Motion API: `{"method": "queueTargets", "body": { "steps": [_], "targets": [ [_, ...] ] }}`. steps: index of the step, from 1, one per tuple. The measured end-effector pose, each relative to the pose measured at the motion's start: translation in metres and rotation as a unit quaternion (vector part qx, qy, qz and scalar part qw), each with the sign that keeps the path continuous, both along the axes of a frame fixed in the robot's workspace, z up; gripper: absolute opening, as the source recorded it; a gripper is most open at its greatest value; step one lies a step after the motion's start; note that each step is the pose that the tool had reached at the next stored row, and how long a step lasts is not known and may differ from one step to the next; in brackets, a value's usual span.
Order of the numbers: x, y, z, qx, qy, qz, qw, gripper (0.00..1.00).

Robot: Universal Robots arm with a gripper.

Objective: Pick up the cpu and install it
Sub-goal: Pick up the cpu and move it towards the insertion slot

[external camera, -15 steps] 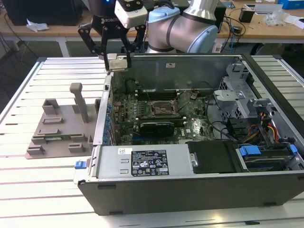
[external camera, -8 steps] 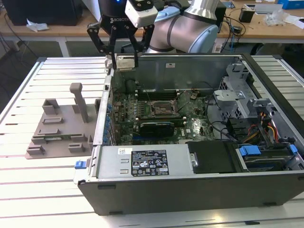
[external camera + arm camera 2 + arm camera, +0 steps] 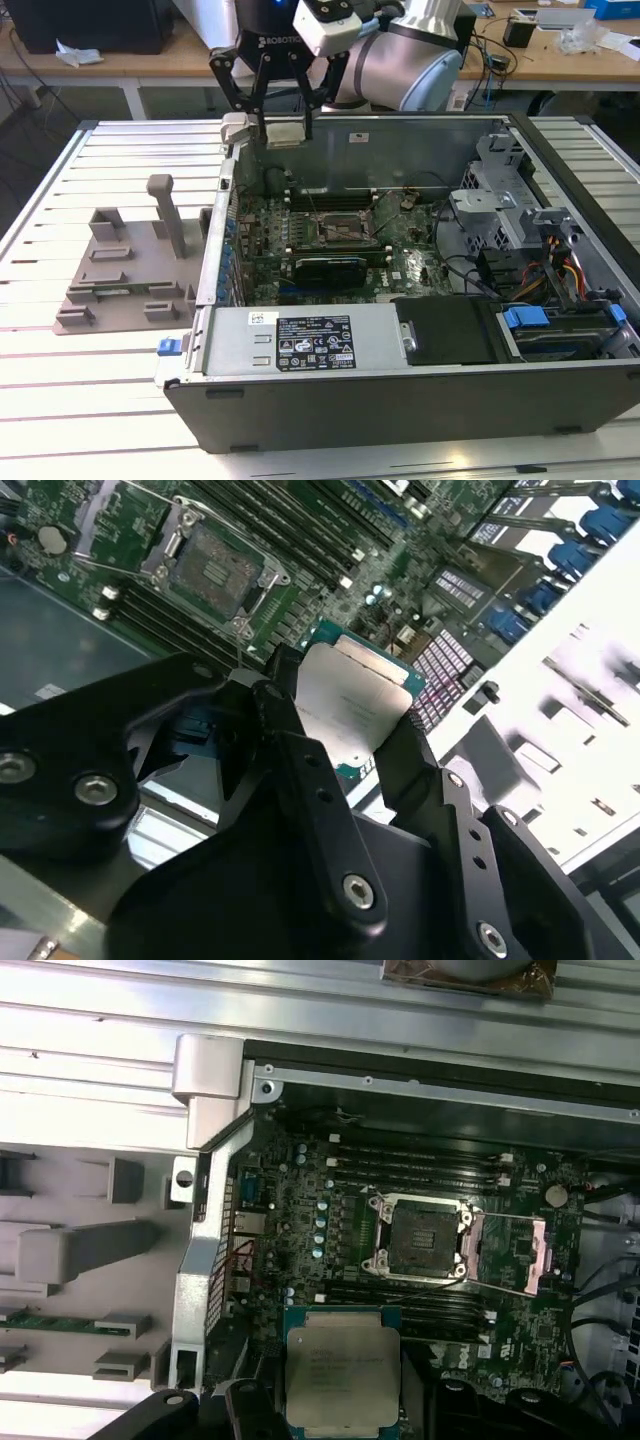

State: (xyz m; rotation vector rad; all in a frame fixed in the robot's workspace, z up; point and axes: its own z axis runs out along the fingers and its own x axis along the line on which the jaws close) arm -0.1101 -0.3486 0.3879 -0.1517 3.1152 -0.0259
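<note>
The cpu (image 3: 284, 136), a flat square chip with a silvery top, hangs in my gripper (image 3: 283, 122), which is shut on its two opposite edges. It is held in the air over the far corner of the open computer case (image 3: 400, 395), at the exterior view's left. In both wrist views the cpu (image 3: 352, 702) (image 3: 342, 1365) sits between the black fingers (image 3: 290, 695). The motherboard socket (image 3: 335, 232) (image 3: 425, 1238) (image 3: 215, 575) lies open and bare below, its metal frame swung aside, a short way from the chip.
A grey plastic tray with posts (image 3: 130, 280) (image 3: 80, 1250) lies on the slatted table, to the case's left in the exterior view. Inside the case are memory slots (image 3: 410, 1165), a black card (image 3: 330, 268), the power supply (image 3: 310, 345) and the drive cage with cables (image 3: 540, 250).
</note>
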Motion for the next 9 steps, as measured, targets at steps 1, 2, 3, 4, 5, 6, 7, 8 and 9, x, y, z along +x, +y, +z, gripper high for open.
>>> {"method": "queueTargets", "body": {
  "steps": [1, 2, 3, 4, 5, 6, 7, 8, 9],
  "targets": [
    [0.003, 0.0003, 0.0000, 0.0000, -0.0001, 0.000, 1.0000, 0.55],
    [0.006, 0.0005, 0.0000, 0.0000, 0.0000, 0.000, 1.0000, 0.55],
    [0.008, 0.0007, -0.0001, 0.0000, 0.0000, 0.000, 1.0000, 0.55],
    [0.010, 0.0009, -0.0001, 0.0000, 0.0000, 0.000, 1.0000, 0.55],
    [0.011, 0.0010, -0.0001, 0.0000, 0.0000, 0.000, 1.0000, 0.55],
    [0.013, 0.0012, -0.0002, 0.0000, 0.0000, 0.000, 1.0000, 0.55],
    [0.014, 0.0013, -0.0003, 0.0000, 0.0000, 0.000, 1.0000, 0.55],
    [0.016, 0.0015, -0.0004, 0.0000, 0.0001, 0.000, 1.0000, 0.55],
    [0.017, 0.0019, -0.0006, 0.0000, 0.0001, 0.000, 1.0000, 0.55]
  ]
}}
